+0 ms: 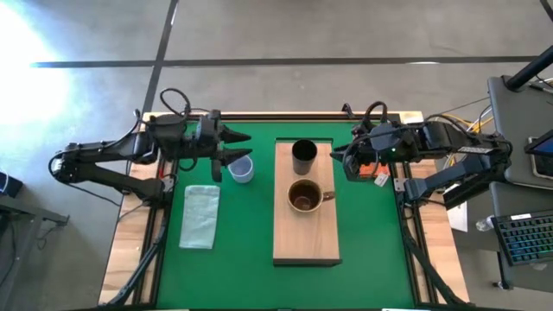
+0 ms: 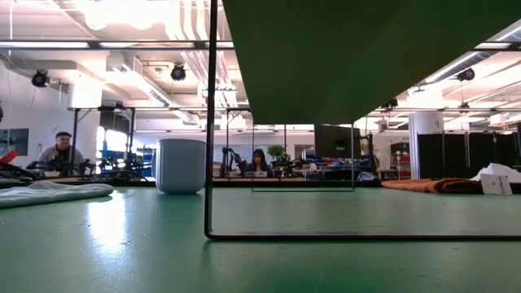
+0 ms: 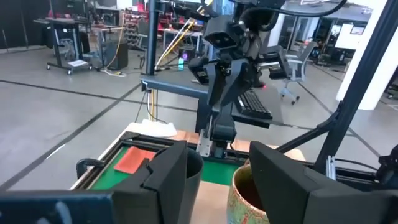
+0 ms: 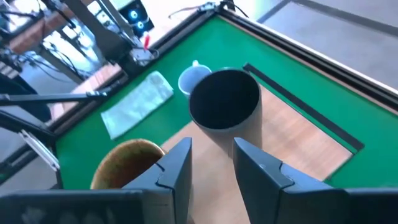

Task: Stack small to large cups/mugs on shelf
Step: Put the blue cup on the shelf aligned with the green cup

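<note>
You have a long light-wood shelf (image 1: 306, 233) standing raised above the green table (image 1: 371, 242) on a thin wire frame, its long axis running from the far edge toward the near edge. On its far end stands the black tumbler (image 1: 303, 157), upright, mouth up. Just nearer sits the brown mug (image 1: 303, 196), also upright, its handle pointing toward the right arm's side. The pale blue mug (image 1: 242, 168) is off the shelf, upright on the table to its left, apart from it.

Your left gripper (image 1: 238, 145) hovers beside the blue mug, fingers spread, holding nothing. Your right gripper (image 1: 337, 156) waits just right of the tumbler, fingers parted and empty.

A pale green cloth (image 1: 200, 216) lies left of the shelf, near the blue mug. An orange cloth (image 2: 431, 185) lies at the table's right side.
</note>
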Motion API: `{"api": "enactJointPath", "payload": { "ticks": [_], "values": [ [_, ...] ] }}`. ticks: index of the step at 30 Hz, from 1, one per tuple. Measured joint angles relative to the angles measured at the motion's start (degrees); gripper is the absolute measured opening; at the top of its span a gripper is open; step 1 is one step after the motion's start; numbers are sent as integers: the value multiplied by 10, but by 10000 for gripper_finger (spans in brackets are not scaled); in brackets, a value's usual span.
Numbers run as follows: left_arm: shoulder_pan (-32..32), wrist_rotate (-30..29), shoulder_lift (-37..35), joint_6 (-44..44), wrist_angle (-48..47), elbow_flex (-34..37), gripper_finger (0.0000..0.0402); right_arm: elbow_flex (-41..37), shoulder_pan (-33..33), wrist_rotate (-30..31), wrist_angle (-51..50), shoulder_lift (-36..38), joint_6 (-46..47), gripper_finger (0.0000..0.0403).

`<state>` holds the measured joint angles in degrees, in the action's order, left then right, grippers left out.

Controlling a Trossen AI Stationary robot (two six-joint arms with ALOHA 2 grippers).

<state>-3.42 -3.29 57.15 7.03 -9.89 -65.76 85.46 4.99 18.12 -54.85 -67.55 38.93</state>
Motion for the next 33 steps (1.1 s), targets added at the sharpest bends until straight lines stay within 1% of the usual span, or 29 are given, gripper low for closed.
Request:
{"api": "enactJointPath", "payload": {
  "ticks": [5,7,10,13,15,17,22,25,28,30,33],
  "values": [
    [-4,0,-1,2,-13,-6,162,0,0,0,31,0,0,109],
    [-12,0,3,13,-47,-18,162,0,0,0,42,0,-1,109],
    [-35,-3,19,42,-124,-43,162,0,0,10,66,3,-19,109],
    [-62,-3,51,76,-185,-80,162,0,0,29,98,14,-43,109],
    [-84,-4,75,76,-224,-110,162,0,-7,30,111,25,-61,109],
    [-107,-5,103,76,-259,-143,162,4,-14,30,107,36,-72,109],
    [-177,3,186,73,-385,-218,162,7,-40,30,98,74,-92,109],
    [-226,32,235,49,-446,-246,162,7,-56,29,52,98,-91,109],
    [-252,50,275,29,-472,-254,162,7,-66,29,-9,119,-84,109],
    [-258,60,293,-10,-483,-255,162,7,-72,29,-42,130,-75,109],
    [-259,61,312,-97,-508,-257,162,6,-76,30,-72,141,-51,109]
  ]
}}
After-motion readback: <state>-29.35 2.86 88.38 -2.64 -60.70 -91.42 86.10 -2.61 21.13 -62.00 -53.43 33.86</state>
